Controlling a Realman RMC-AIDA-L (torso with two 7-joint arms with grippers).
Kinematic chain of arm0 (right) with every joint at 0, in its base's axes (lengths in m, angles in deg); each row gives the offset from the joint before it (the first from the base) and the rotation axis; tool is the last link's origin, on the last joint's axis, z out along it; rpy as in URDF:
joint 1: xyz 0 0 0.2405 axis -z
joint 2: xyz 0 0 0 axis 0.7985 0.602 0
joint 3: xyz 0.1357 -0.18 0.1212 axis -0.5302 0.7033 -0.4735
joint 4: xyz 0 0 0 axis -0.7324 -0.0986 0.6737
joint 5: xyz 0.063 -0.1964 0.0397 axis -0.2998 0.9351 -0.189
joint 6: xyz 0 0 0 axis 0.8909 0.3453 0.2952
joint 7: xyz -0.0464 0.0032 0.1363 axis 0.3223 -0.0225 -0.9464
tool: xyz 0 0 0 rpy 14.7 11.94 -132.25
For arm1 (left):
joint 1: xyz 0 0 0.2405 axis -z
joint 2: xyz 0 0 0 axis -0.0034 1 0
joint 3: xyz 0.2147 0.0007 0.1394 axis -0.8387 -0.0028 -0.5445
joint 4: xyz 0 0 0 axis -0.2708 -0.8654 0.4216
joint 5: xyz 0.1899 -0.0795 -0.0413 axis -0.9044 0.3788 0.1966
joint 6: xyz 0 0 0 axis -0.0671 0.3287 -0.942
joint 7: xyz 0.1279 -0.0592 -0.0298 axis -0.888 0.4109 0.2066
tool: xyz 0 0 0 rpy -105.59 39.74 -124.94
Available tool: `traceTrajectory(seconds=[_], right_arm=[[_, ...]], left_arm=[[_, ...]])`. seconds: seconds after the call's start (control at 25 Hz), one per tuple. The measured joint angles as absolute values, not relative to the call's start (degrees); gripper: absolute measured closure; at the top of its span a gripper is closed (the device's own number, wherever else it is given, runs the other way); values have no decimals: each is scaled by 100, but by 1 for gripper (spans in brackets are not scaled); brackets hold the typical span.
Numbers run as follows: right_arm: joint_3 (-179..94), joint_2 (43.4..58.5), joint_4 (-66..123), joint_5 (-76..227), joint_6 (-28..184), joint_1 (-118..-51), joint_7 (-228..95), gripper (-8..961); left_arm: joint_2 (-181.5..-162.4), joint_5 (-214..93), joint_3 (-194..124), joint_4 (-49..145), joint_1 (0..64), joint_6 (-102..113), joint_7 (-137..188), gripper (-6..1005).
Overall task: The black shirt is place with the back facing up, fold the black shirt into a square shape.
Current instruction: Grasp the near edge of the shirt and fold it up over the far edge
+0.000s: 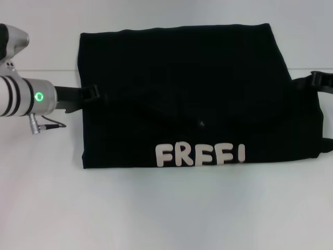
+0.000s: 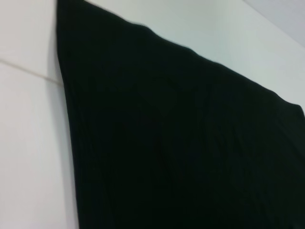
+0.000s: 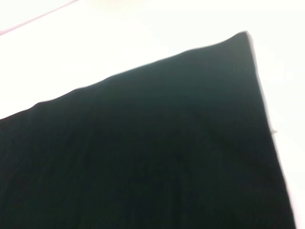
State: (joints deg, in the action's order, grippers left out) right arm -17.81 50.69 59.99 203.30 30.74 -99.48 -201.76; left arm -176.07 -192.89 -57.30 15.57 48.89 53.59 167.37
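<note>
The black shirt (image 1: pixel 182 94) is held by both my grippers, partly raised off the white table (image 1: pixel 166 213). White lettering "FREE!" (image 1: pixel 200 154) shows along its near edge. My left gripper (image 1: pixel 92 94) is at the shirt's left edge, about halfway along it, at cloth level. My right gripper (image 1: pixel 318 79) shows only partly at the shirt's right edge near the frame border. The left wrist view holds the black shirt (image 2: pixel 190 157) with one corner toward the table. The right wrist view shows the black shirt (image 3: pixel 157 157) and another of its corners.
The silver left arm (image 1: pixel 23 96) with a green light reaches in from the left. A thin seam (image 1: pixel 47 70) runs across the table behind the arm. Bare white table lies in front of the shirt and to its left.
</note>
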Motion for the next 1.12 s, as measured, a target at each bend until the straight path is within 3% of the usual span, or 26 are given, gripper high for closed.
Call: traceTrajectory(seconds=[0.4,0.6,1.12], right_arm=[[-1131,5426,5387,20317,5226,-10251,-20153,861],[-1081,5467,5438,20314,5463,-10385,-20189,846],[-616,5535,4827,20314,6815,-10719,-20142,807]], left_arm=[[-17749,-19264,-6248,1798,5133,4179,16715,937],[-17850,-19167,-6247,1596,5162,3835,16738,937],[-17857,-19156,-6732,2082,5402,2815,16746,934]])
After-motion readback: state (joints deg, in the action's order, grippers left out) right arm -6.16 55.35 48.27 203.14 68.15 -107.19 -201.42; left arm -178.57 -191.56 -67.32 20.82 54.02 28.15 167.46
